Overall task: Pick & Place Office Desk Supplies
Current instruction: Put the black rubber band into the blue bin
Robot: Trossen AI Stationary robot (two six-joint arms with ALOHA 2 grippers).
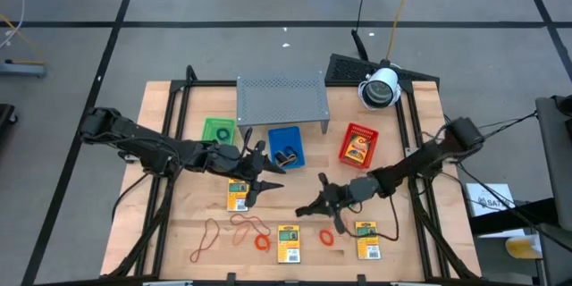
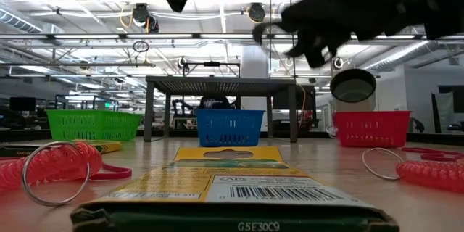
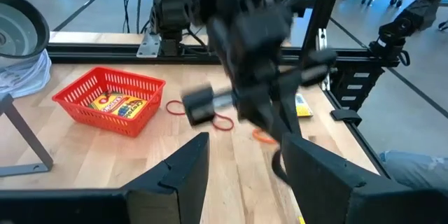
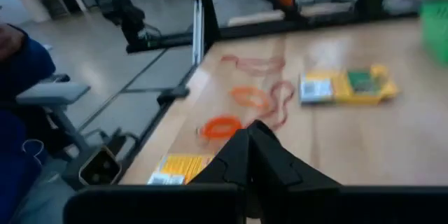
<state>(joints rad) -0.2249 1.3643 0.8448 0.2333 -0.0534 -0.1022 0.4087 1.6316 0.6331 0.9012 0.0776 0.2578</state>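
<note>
The right end effector (image 1: 308, 207) is moving quickly, well above the middle of the table (image 1: 161, 232), its fingers pressed together. Whether anything thin is pinched between them I cannot tell: the right wrist view shows only the closed tips, while the low view hints at a faint loop beneath that arm. The left end effector (image 1: 264, 179) hovers just in front of the blue tray (image 1: 286, 145), fingers spread and holding nothing.

Supplies left on the table: a yellow packet (image 1: 237, 195) directly under the left end effector, two more packets (image 1: 288, 243) (image 1: 367, 239) near the front edge, thin rubber-band loops (image 1: 223, 231) at front left, and an orange ring (image 1: 327, 236) just in front of the right end effector. The red tray (image 1: 358, 144) already holds a packet and the blue tray holds dark clips.

To do this step well, the right arm should confirm it has actually caught something before travelling further. If it has not, it should reopen, centre over the orange ring and come straight down. It should also stay clear of the left arm, since both work close together at mid-table.
</note>
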